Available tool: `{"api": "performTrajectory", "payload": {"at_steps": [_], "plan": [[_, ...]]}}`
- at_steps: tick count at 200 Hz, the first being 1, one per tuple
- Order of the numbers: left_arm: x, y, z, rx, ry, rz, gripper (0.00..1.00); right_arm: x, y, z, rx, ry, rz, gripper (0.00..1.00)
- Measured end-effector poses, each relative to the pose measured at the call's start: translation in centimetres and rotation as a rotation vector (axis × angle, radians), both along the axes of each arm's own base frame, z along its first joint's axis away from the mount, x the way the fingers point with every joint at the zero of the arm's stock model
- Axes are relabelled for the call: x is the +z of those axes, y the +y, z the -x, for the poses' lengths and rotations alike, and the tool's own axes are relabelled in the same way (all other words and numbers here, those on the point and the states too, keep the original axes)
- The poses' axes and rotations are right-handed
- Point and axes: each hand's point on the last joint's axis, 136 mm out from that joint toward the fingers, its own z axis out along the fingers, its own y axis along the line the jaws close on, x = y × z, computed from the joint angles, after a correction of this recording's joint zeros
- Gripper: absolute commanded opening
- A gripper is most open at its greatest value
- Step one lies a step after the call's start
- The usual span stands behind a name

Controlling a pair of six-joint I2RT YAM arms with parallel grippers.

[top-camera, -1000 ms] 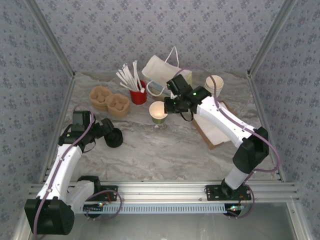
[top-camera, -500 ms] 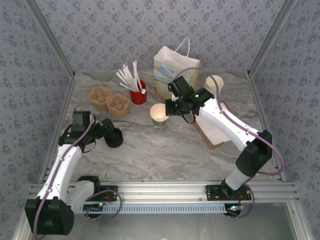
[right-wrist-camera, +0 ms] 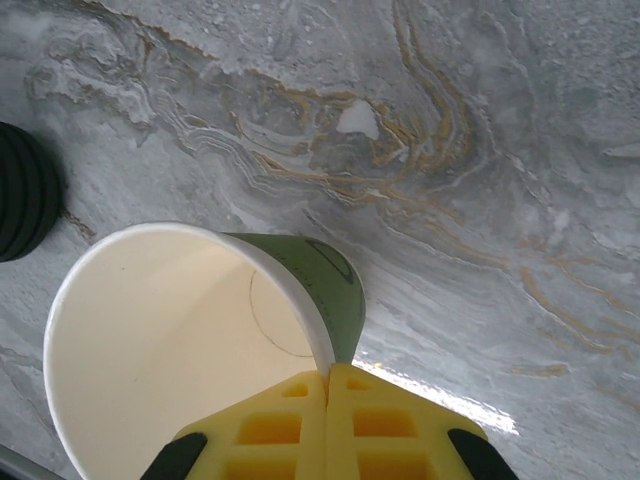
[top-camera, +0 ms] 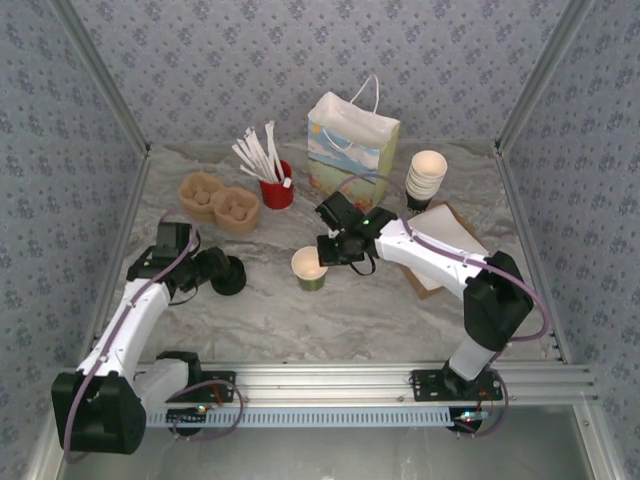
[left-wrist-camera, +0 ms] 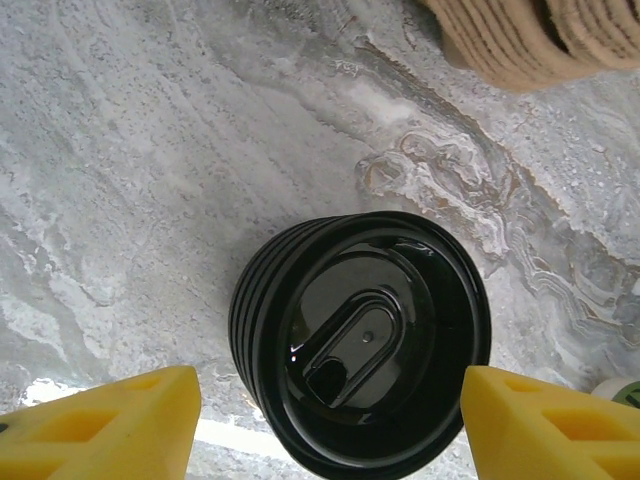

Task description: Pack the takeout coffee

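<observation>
An olive-green paper cup (top-camera: 310,268) stands open-topped on the marble table, its cream inside showing and no lid on it. My right gripper (top-camera: 326,249) is shut on its rim; in the right wrist view the yellow fingers (right-wrist-camera: 290,420) pinch the cup wall (right-wrist-camera: 330,285) from above. A stack of black plastic lids (top-camera: 228,275) stands upright to the left. My left gripper (top-camera: 207,266) is open, and in the left wrist view its yellow fingertips (left-wrist-camera: 110,415) flank the lid stack (left-wrist-camera: 365,340) without touching it.
A tall gift bag (top-camera: 352,145) stands at the back. Beside it are stacked white cups (top-camera: 427,175), a red cup of stirrers (top-camera: 276,188) and cardboard cup carriers (top-camera: 218,202). Brown paper with napkins (top-camera: 440,240) lies at the right. The carrier edge (left-wrist-camera: 520,40) is near the lids.
The gift bag went from tipped to upright. My right gripper carried the green cup away from the bag toward the near left. My left gripper edged toward the lid stack.
</observation>
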Motion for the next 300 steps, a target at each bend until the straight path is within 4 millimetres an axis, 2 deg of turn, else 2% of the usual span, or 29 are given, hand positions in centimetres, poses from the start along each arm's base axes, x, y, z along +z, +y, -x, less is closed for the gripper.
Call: {"api": "performTrajectory", "payload": {"at_steps": [33, 63, 105, 135, 196, 261, 300], "plan": [[-0.8, 0.2, 0.4, 0.002, 0.037, -0.028, 0.64, -0.6, 0.5, -0.2, 0.003, 0.002, -0.001, 0.12], [-1.4, 0.0, 0.8, -0.008, 0.073, -0.038, 0.63, -1.0, 0.6, -0.3, -0.004, 0.009, 0.001, 0.27], [-1.5, -0.1, 0.9, -0.007, 0.079, -0.035, 0.56, -0.8, 0.4, -0.2, -0.013, 0.012, 0.014, 0.39], [-1.6, -0.1, 0.9, -0.008, 0.081, -0.037, 0.47, 0.3, 0.0, -0.4, -0.02, -0.001, 0.024, 0.41], [-2.2, 0.1, 0.9, -0.003, 0.109, -0.049, 0.39, 5.7, -1.8, -0.8, -0.058, -0.093, -0.034, 0.43], [-2.4, 0.1, 0.9, -0.001, 0.115, -0.052, 0.35, 6.3, -2.9, -0.8, -0.074, -0.095, -0.031, 0.43], [-2.4, 0.1, 0.4, 0.001, 0.104, -0.049, 0.33, 7.6, -3.7, -1.1, -0.092, -0.119, -0.052, 0.43]]}}
